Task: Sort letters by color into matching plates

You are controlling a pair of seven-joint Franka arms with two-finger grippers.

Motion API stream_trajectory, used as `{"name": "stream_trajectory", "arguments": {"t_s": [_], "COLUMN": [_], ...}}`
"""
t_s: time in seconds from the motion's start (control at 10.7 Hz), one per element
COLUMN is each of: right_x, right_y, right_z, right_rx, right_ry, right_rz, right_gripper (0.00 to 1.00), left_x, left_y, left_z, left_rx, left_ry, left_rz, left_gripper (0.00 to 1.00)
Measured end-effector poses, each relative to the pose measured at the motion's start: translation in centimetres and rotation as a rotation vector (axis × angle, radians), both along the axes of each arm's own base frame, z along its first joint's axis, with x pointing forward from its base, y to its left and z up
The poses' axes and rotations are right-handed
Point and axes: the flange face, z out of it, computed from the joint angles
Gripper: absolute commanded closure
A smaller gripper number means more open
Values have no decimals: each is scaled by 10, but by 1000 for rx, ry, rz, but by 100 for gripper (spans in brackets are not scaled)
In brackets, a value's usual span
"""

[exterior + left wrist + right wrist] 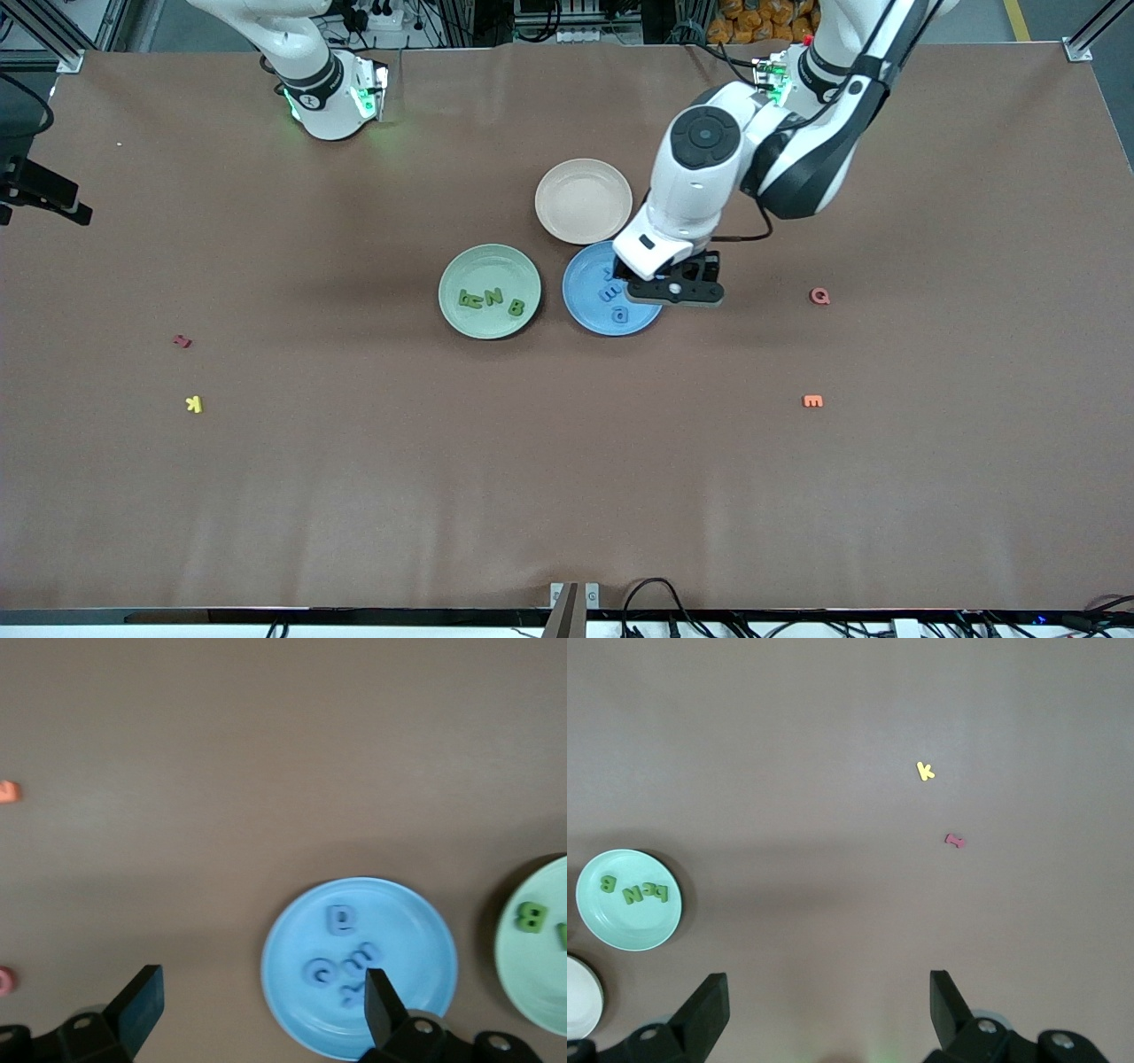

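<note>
While the left arm reaches in over the plates, your right arm waits at its base.
Front view: you see the left pincer [675,292] over the blue plate's [585,310] rim toward the left arm's end of the surface [567,496]; the arm hides part of that plate.
Left wrist view: you get the whole blue plate [425,930] with four blue letters [341,920] lying in it, three of them bunched close together and one a little apart.
Right wrist view: you see the green plate [594,912] with its green letters [633,893], plus the yellow K [925,772] and a dark red letter [955,841] on open surface.
Left pincer state: fingers [142,1005] spread wide, nothing between them; the blue letters lie just beside one fingertip.
Right pincer state: the right pincer [824,1010] is spread wide and empty, up near its arm's base.
Green plate: you see it [461,266] beside the blue one, toward the right arm's end, green letters [489,299] inside.
Beige plate: it [549,208] sits just beside the blue plate, farther from the front camera.
Strays: a pink Q [820,296] and an orange M [812,401] lie well apart toward the left arm's end.
Room: you have broad bare surface nearer the front camera.
</note>
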Motion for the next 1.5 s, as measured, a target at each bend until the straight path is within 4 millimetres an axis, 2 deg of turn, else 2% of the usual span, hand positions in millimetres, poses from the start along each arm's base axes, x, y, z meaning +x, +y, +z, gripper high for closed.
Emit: {"name": "stream_trajectory", "arguments": {"t_s": [0.28, 0.47, 0.66, 0.84, 0.94, 1.03, 1.22, 1.4, 1.5], "right_x": [5, 14, 18, 18, 17, 17, 17, 17, 18], "right_y": [0, -2, -2, -1, 0, 1, 4, 6, 6], "right_z": [4, -17, -36, -43, -44, -43, -37, -26, -23], "right_rx": [3, 4, 6, 7, 7, 7, 6, 4, 3], "right_ry": [-34, -45, -30, -22, -23, -26, -47, -76, -90], "right_rz": [-5, -33, -50, -65, -66, -65, -62, -58, -59], "right_gripper": [0, 0, 0, 0, 0, 0, 0, 0, 0], "left_x": [25, 42, 64, 83, 90, 94, 95, 91, 90], "left_y": [52, 88, 134, 178, 192, 201, 206, 210, 211], "left_z": [24, 31, 30, 37, 43, 51, 73, 111, 138], "left_rx": [48, 69, 73, 72, 71, 69, 67, 76, 79], "left_ry": [-7, 0, 8, 3, -1, -7, -21, -13, -13], "left_rz": [-81, -104, -55, -37, -32, -23, -12, -2, 6], "left_gripper": [0, 0, 0, 0, 0, 0, 0, 0, 0]}}
